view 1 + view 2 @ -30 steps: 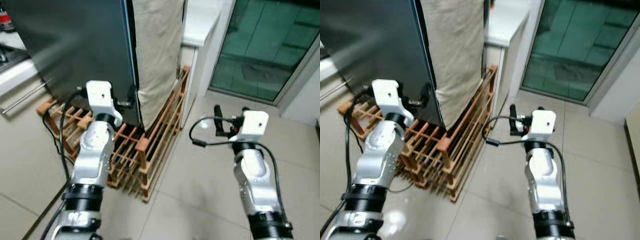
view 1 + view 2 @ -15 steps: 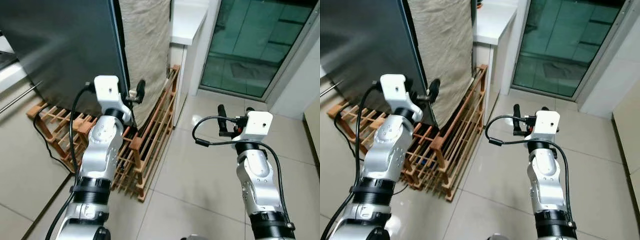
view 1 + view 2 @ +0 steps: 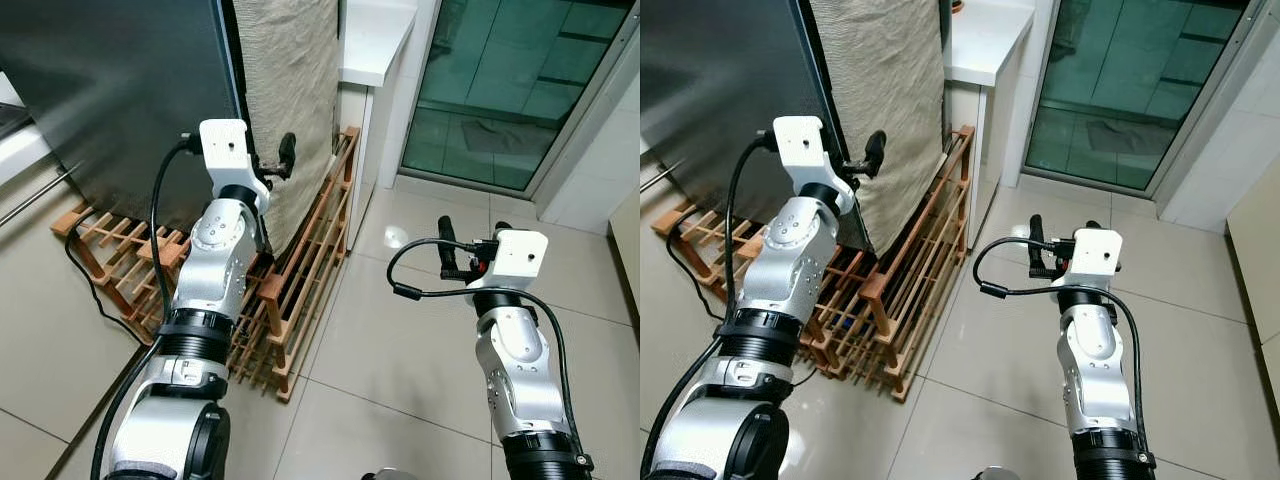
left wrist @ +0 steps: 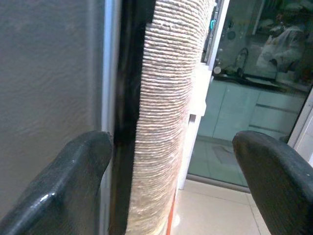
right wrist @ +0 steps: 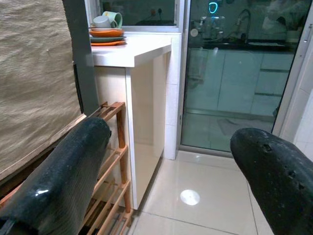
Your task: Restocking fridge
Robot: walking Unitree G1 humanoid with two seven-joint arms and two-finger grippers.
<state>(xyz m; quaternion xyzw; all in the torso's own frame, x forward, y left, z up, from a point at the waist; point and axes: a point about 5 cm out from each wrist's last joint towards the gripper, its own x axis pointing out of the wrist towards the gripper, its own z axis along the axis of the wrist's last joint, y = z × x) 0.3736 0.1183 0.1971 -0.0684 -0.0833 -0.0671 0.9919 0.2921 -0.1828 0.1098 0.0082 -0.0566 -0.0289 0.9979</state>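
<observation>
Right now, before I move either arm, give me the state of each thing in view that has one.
Fridge door: shut.
Left gripper: open, empty, raised at the fridge door's edge.
Right gripper: open, empty, held over the floor.
Beige woven cloth: hanging down the fridge's side.
Wooden rack: on the floor under the fridge.
Glass sliding door: shut.

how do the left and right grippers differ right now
The left gripper is raised at the dark fridge door's edge, beside the woven cloth; the right gripper hangs lower over bare floor tiles, near nothing. Both are open and hold nothing.
</observation>
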